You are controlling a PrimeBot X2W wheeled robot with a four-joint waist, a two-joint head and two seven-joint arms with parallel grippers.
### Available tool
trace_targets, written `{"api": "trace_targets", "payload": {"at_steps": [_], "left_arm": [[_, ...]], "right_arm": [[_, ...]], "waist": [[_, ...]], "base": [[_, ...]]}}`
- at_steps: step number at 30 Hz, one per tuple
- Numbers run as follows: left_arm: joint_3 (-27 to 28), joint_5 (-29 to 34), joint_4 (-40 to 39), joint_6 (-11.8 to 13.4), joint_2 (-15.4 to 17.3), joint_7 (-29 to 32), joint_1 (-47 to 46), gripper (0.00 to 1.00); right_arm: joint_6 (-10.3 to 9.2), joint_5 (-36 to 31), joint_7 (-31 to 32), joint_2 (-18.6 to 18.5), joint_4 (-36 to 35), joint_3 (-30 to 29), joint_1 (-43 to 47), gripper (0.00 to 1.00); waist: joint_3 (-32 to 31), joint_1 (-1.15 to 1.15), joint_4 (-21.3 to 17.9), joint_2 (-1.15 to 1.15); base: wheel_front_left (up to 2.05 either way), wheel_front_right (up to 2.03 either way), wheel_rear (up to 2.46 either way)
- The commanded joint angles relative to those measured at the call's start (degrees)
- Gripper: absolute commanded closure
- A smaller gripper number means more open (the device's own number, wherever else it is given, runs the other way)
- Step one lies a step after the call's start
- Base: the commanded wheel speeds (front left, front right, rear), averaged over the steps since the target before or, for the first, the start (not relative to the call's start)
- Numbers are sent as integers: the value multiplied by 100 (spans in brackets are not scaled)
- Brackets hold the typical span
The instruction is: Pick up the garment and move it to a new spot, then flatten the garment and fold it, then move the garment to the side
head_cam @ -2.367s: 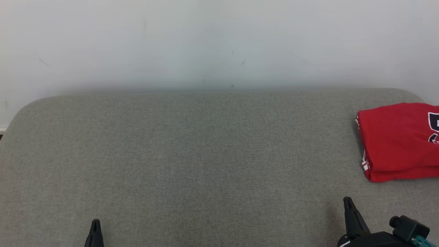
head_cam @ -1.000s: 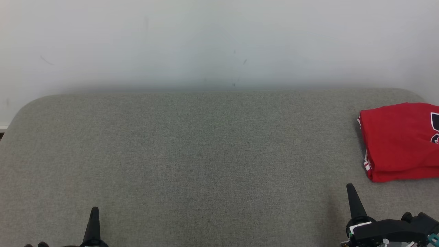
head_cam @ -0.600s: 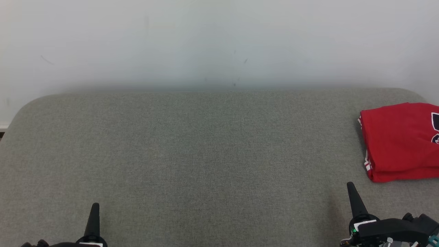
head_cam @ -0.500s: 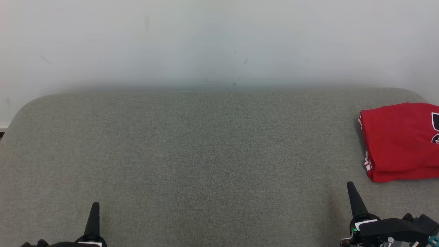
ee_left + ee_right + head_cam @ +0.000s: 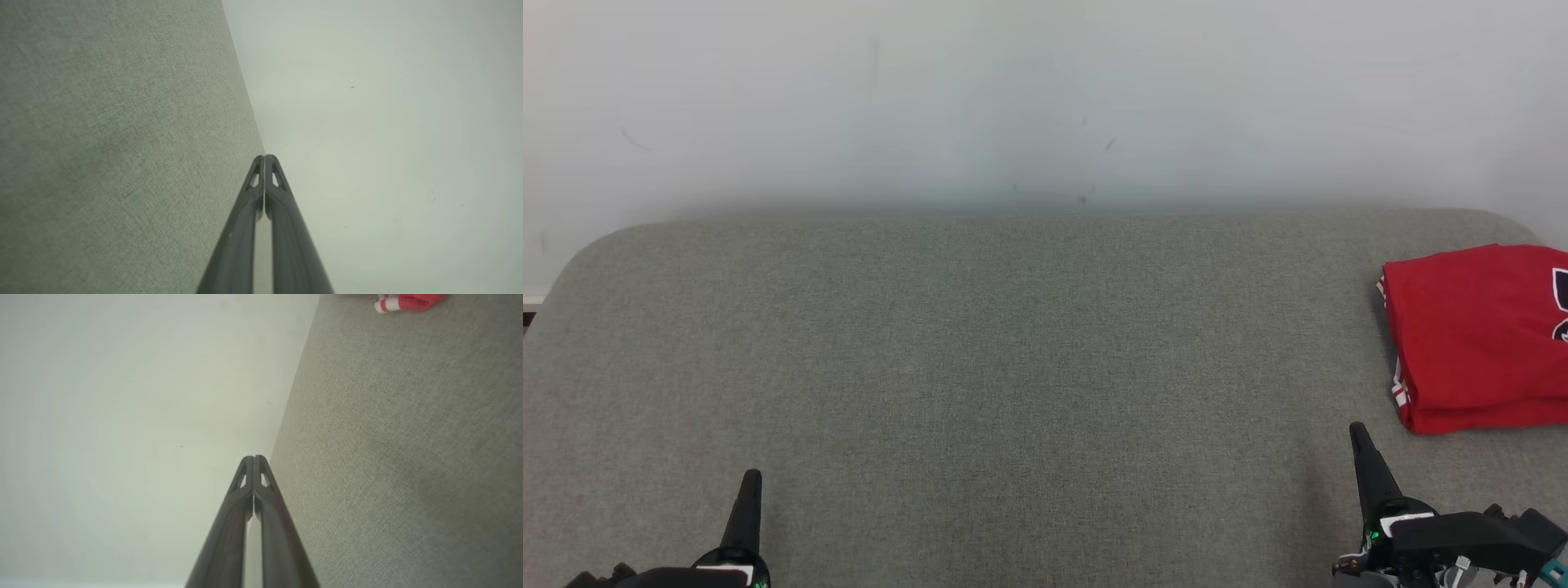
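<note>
While the head view takes in only part of the grey fabric-covered desk [image 5: 1013, 367] against the pale wall [image 5: 1045, 98], it shows each claw as one dark spike. The left claw [image 5: 752, 478] rises at the lower left and the right claw [image 5: 1357, 430] at the lower right. The wrist views settle their state: the left claw [image 5: 264, 157] has its two fingers pressed together with nothing between them, and so has the right claw [image 5: 254, 458]. The red garment [image 5: 1474, 335] lies folded at the desk's far right, beyond the right claw and apart from it. Its striped red-and-white side faces the middle of the desk, and a dark print sits at the picture's right edge. That edge cuts the garment off, so its long axis cannot be told. The right wrist view catches one striped corner of the garment [image 5: 404, 302] at its top edge.
</note>
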Motion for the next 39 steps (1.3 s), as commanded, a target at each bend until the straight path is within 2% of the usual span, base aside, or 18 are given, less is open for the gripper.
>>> {"api": "trace_targets", "payload": {"at_steps": [1, 30, 39], "left_arm": [[31, -156, -50, -36, 35, 39, -120, 100], [95, -1285, -54, -44, 39, 388, -239, 100], [93, -1321, -51, -44, 39, 394, -248, 100]], "right_arm": [[5, 133, 25, -17, -31, -8, -81, 100], [6, 1355, 181, -20, -42, -26, -175, 100], [6, 1374, 191, -20, -42, -25, -182, 100]], "waist": [[1, -1, 1, 0], [18, -1, 25, 0], [19, -1, 26, 0]], "base": [[0, 0, 0], [0, 0, 0], [0, 0, 0]]}}
